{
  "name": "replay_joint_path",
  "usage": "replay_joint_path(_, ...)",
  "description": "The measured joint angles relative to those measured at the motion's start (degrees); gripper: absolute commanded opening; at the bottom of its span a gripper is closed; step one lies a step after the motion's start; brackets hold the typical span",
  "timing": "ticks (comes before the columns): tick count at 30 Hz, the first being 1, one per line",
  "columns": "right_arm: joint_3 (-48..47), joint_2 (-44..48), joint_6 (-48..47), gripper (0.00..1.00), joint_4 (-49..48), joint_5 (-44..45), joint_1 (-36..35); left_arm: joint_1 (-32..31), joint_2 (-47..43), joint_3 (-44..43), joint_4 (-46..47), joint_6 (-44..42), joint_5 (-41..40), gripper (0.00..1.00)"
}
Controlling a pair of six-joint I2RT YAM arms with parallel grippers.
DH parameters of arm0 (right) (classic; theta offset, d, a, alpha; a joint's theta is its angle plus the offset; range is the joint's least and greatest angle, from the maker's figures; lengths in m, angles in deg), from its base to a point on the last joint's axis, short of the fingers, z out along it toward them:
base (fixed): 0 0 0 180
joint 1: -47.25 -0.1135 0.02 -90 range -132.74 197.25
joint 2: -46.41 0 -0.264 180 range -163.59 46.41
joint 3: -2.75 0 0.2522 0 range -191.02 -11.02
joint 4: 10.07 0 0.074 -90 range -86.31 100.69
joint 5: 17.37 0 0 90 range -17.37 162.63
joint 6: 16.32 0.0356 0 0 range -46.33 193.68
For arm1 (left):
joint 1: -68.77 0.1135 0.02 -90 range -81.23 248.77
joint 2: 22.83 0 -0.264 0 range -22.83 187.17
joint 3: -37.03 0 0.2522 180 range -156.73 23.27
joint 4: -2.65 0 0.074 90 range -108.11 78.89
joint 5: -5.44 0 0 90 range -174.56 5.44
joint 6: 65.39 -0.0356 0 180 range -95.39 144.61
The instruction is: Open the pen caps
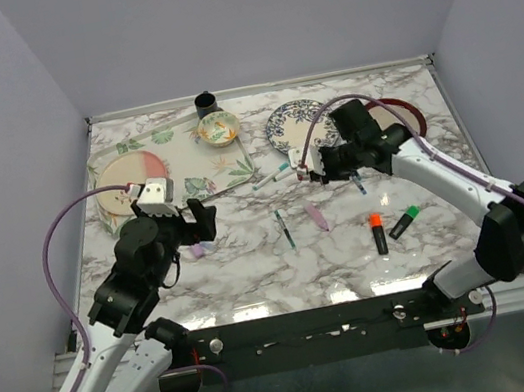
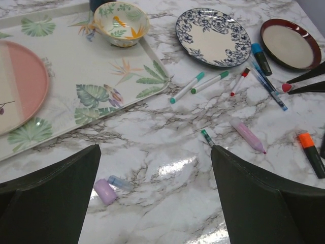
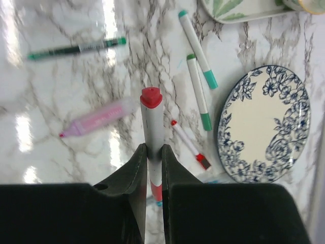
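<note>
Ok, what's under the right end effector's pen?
Under the held pen: bare marble table; lilac pen and thin red pen either side. The end effector hides what's nearer.

**Pens and Caps: Positions**

A white-barrelled pen with a red end [image 3: 152,122] is clamped between the fingers of the right gripper [image 3: 154,152], red end pointing outward. A pair of white pens with teal ends [image 2: 186,87] lies side by side. A lilac highlighter body [image 2: 248,135], a thin green pen [image 1: 285,229], an orange-capped black highlighter [image 1: 378,232] and a green-capped black highlighter [image 1: 404,223] lie flat, apart from one another. A loose lilac cap [image 2: 105,191] lies just beside a small pale blue cap [image 2: 120,182].
</note>
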Motion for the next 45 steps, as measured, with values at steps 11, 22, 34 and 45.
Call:
replay_joint_path(11, 16.5, 21.4, 41.3, 0.01, -20.3, -14.7, 5.4, -0.3, 7.2, 0.9, 4.3, 2.1, 12.3, 0.99)
replay_joint_path(22, 32.0, 27.6, 85.8, 0.01, -45.8, -20.3, 21.0, -14.2, 14.7, 8.7, 15.6, 11.2, 13.1, 0.99)
replay_joint_path(34, 38.6, 23.9, 106.8, 0.0, -58.4, -20.4, 21.0, -27.2, 30.4, 11.1, 37.6, 22.6, 7.5, 0.99)
replay_joint_path(45, 38.8, 22.7, 110.6, 0.01, -61.7, -20.4, 21.0, -29.3, 43.1, 2.4, 44.5, 25.3, 3.2, 0.92)
